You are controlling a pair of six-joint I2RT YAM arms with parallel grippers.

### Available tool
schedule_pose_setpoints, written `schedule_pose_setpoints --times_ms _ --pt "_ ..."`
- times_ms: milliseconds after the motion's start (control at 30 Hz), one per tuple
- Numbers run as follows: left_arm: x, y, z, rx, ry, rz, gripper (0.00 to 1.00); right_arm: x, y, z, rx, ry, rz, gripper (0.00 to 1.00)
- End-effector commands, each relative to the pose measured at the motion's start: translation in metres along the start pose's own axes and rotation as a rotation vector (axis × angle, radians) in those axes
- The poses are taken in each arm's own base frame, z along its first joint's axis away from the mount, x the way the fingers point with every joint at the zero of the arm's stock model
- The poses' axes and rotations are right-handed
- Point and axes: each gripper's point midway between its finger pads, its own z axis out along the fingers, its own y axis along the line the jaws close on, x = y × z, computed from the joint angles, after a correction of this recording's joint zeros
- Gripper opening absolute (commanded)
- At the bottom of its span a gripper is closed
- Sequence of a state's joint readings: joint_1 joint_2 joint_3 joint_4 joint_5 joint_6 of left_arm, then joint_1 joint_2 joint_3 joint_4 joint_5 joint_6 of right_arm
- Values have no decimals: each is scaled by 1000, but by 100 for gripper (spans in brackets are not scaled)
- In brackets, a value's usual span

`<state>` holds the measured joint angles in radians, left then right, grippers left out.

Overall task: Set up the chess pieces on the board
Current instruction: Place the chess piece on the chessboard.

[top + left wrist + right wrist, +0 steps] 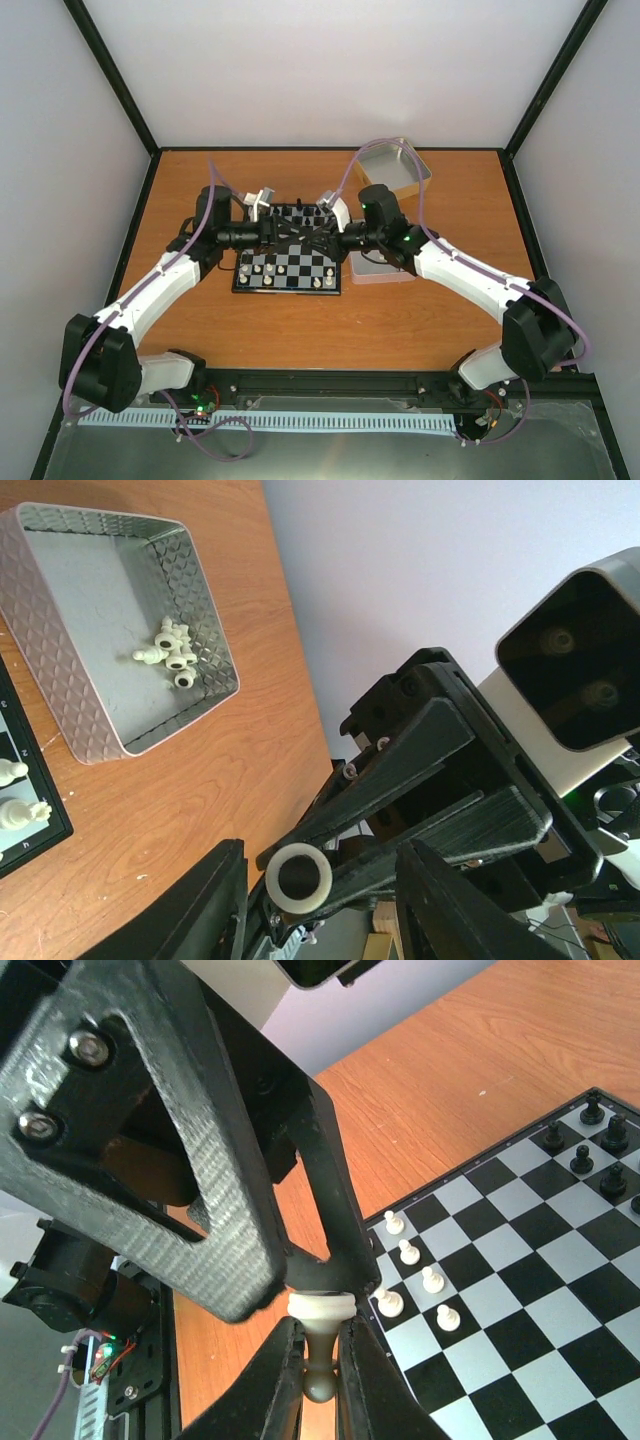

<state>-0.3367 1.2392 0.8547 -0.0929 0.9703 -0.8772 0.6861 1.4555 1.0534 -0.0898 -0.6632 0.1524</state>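
Observation:
The board [290, 272] lies mid-table, with black pieces on its far rows and white pieces on its near rows. Both grippers meet tip to tip above it. My right gripper [320, 1385] [322, 238] is shut on the stem of a cream-white chess piece [320, 1335]. In the left wrist view the piece's round base [300, 878] faces the camera. My left gripper [330, 920] [292, 238] is open, with a finger standing wide on each side of that base. The board [520, 1260] carries several white pawns [410, 1252] and black pieces [590, 1140].
A shallow metal tin [200, 600] holding several loose white pieces [172, 652] stands beside the board's right edge and shows as well in the top view [385, 270]. A second tin [395, 170] stands at the back right. Walls enclose the table.

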Motion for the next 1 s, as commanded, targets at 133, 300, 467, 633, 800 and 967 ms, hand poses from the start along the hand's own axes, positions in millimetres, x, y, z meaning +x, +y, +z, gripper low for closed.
schedule_pose_setpoints --times_ms 133,300,467,633,800,967 --pt "1 3 5 18 15 -4 39 -11 6 5 -9 -13 -45 10" --pt "-1 4 6 22 8 -17 27 -9 7 7 -14 -4 -51 10" --pt "-2 1 5 27 2 -16 17 -8 9 7 -4 -2 -62 9" --pt "1 -1 3 31 1 -22 10 -12 7 6 25 -30 -44 14" --pt "1 -2 1 37 -10 -35 10 -13 6 2 38 -76 -12 24" --pt "-5 -12 -1 57 -30 -46 10 -11 13 -7 0 -178 118 41"
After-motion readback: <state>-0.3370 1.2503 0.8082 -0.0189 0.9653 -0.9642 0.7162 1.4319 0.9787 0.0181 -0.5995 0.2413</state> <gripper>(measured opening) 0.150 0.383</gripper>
